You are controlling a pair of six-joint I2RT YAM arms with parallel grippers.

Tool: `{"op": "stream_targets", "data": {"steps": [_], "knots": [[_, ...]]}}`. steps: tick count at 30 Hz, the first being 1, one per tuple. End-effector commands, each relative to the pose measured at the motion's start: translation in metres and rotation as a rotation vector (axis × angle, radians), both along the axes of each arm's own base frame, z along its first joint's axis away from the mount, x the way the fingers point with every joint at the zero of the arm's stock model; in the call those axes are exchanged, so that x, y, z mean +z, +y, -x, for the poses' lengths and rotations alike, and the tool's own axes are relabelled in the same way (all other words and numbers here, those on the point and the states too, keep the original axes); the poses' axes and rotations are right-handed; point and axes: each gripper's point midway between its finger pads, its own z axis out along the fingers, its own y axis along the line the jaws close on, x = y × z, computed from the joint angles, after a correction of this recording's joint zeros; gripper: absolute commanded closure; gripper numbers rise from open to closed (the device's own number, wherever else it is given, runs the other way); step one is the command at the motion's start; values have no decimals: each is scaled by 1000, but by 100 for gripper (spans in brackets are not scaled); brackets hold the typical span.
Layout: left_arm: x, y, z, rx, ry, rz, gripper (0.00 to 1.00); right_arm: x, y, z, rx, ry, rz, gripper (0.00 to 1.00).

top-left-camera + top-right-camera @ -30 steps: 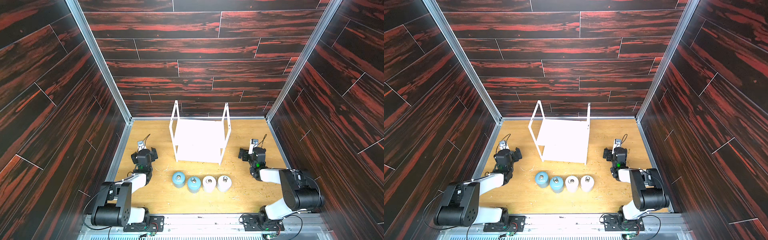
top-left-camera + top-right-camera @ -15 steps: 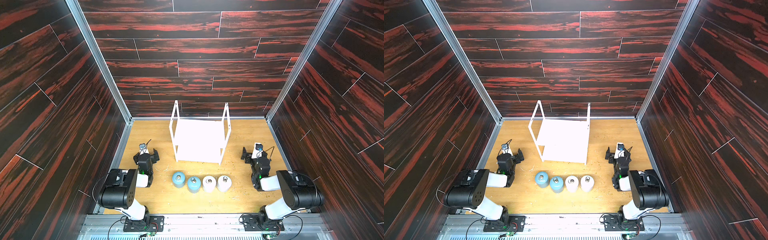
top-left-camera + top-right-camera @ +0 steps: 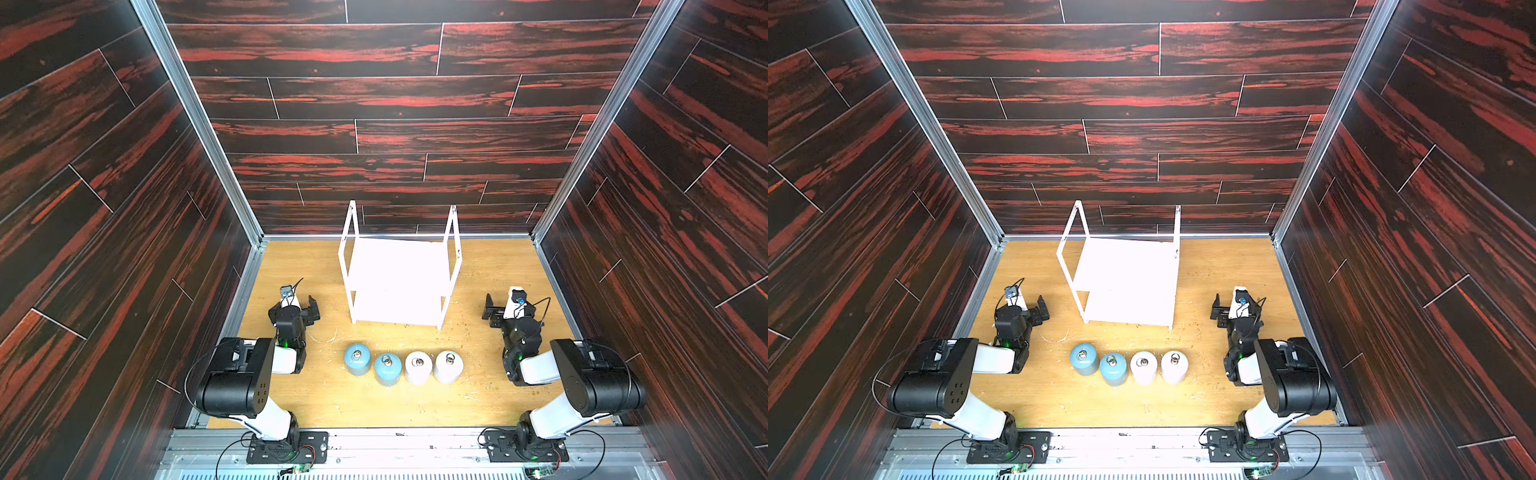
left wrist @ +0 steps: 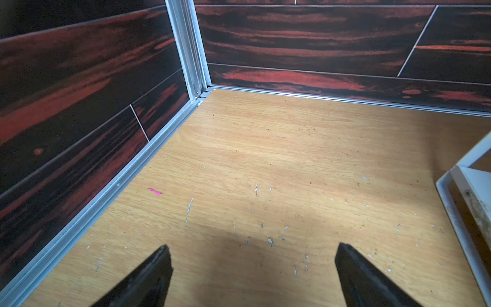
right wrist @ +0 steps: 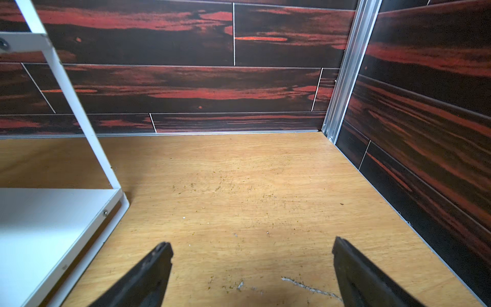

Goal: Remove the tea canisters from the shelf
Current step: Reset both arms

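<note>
Fingers (image 4: 148, 279) (image 5: 366, 281) apart; two blue canisters (image 3: 357, 360) (image 3: 388, 369), two white canisters (image 3: 418, 369) (image 3: 448, 366), one shelf (image 3: 399, 266).

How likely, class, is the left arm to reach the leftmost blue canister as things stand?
Probably yes: the left hand is open and empty, and only bare table lies between it and the blue canister.

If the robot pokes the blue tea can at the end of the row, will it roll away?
Probably not: the blue tea can stands upright on the table, so it should slide rather than roll. It looks squat, so tipping seems unlikely. Pushed sideways, it would likely bump its blue neighbour, which stands close beside it.
</note>
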Motion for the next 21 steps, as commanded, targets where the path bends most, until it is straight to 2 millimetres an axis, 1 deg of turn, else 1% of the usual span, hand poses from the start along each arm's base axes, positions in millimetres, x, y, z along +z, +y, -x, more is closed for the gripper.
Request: {"op": "stream_targets", "data": {"steps": [1, 21], "knots": [[8, 5, -4, 22, -18, -4, 0, 5, 3, -3, 4, -19, 11, 2], [8, 5, -4, 22, -18, -4, 0, 5, 4, -4, 3, -18, 17, 2]]}}
